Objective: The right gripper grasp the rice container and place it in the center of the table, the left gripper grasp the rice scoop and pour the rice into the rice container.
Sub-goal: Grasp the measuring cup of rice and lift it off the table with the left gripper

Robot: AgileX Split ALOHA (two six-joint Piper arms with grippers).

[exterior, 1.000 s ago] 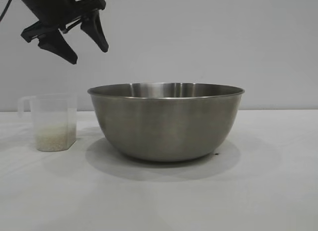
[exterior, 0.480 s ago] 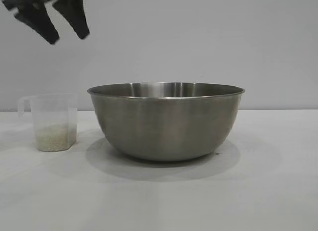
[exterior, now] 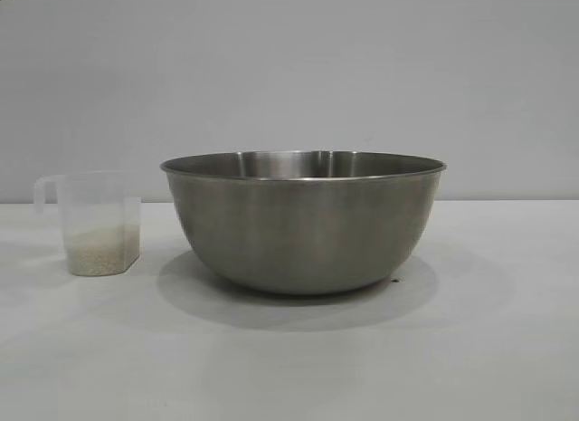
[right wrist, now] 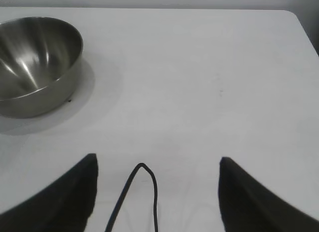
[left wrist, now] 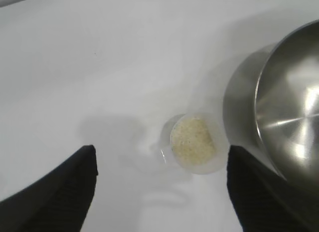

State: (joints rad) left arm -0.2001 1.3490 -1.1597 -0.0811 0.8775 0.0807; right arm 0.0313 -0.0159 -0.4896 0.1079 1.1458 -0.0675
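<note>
The rice container (exterior: pixel 303 224), a large steel bowl, stands upright in the middle of the white table (exterior: pixel 289 376). To its left, apart from it, stands the rice scoop (exterior: pixel 98 224), a translucent cup with its loop handle turned away from the bowl and rice (exterior: pixel 101 251) in its bottom. My left gripper (left wrist: pixel 160 148) hangs open high above the scoop (left wrist: pixel 219 161), empty, looking down on the rice (left wrist: pixel 193 142) and the bowl's rim (left wrist: pixel 259 97). My right gripper (right wrist: pixel 157 158) is open and empty, well away from the bowl (right wrist: pixel 35 62), whose inside shows bare metal.
A black cable (right wrist: pixel 144 192) loops between the right gripper's fingers. The table's far edge and rounded corner (right wrist: pixel 294 15) show in the right wrist view. A plain grey wall stands behind the table.
The left gripper has risen up and to the left, almost leaving the exterior view. Bowl and scoop have not moved.
</note>
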